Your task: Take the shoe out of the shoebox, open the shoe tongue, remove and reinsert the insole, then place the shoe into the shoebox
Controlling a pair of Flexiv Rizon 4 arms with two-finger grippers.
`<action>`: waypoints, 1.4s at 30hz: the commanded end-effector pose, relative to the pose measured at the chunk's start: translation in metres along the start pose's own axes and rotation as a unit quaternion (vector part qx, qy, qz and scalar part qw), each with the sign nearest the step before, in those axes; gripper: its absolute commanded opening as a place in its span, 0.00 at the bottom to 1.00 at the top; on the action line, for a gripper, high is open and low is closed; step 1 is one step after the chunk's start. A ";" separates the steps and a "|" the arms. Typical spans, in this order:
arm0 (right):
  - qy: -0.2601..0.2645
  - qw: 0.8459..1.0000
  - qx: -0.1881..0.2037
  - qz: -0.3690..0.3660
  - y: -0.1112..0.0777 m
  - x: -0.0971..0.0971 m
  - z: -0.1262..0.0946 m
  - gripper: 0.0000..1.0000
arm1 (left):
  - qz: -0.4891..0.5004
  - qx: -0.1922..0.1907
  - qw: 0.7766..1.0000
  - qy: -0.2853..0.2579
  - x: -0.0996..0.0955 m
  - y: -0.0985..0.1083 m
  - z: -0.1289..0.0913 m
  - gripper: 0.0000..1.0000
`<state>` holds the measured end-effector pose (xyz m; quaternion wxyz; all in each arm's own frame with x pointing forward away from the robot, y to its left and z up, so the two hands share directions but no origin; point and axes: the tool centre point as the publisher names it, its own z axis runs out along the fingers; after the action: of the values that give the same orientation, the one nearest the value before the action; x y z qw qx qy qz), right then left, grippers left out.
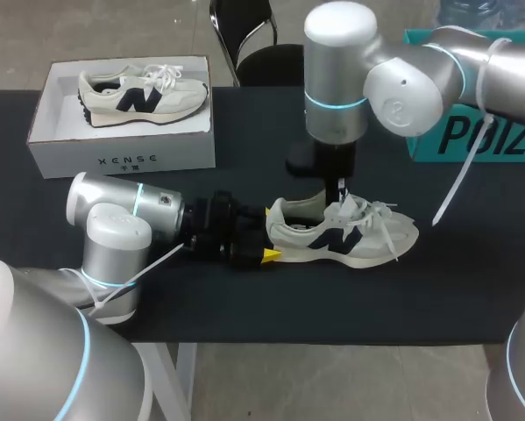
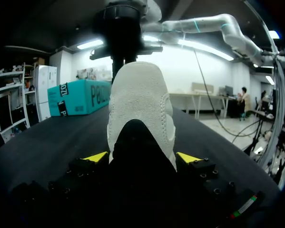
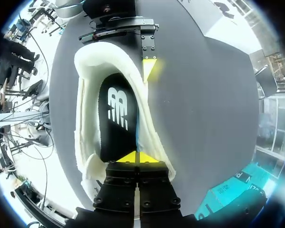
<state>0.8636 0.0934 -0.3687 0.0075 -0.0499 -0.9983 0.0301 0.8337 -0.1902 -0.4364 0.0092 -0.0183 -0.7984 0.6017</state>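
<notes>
Black table (image 1: 244, 307): a dark, matte surface that spans the head view and carries everything below. Its cloth runs unbroken beneath the shoe in both wrist views.

Right arm (image 1: 393, 79): enters from the right and hangs upright over the table's middle. Left arm (image 1: 122, 219): lies low along the near left side, pointing toward the centre.

Teal box (image 1: 472, 132): stands on the table at the far right, partly behind the right arm.

Shoebox (image 1: 122, 158): white and lidless, at the far left corner, well apart from both grippers. A second shoe (image 1: 144, 96) sits upright inside.

Shoe (image 1: 367, 241): cream with a dark side mark. It stands upright on the table near the middle, outside the shoebox, toe toward the right.

Insole (image 3: 117, 118): black with a white mark, lying inside the shoe's opening.

Left gripper (image 2: 142, 157): clamped on the shoe's heel, one yellow tip on each side.

Right gripper (image 3: 139, 157): lowered into the shoe's opening, tips drawn together at the insole's forward end. Whether they pinch the insole cannot be told.
</notes>
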 end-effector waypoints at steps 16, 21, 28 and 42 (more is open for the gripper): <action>0.016 0.999 0.039 -0.005 0.003 0.009 0.004 0.12 | 0.000 0.000 1.000 0.000 0.000 0.003 0.000 0.00; 0.021 0.999 0.042 -0.005 0.005 0.006 0.011 0.32 | 0.000 0.000 1.000 0.000 0.000 0.003 0.000 0.00; 0.025 0.999 0.041 -0.003 0.006 0.005 0.016 0.36 | 0.000 0.000 1.000 0.000 0.000 0.003 0.000 0.00; 0.043 0.998 0.035 0.000 0.017 0.020 0.067 0.41 | 0.000 0.000 1.000 0.000 0.000 0.003 0.000 0.00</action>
<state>0.8431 0.1027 -0.4116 0.0516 -0.0531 -0.9951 0.0653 0.8337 -0.1901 -0.4365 0.0091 -0.0183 -0.7985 0.6017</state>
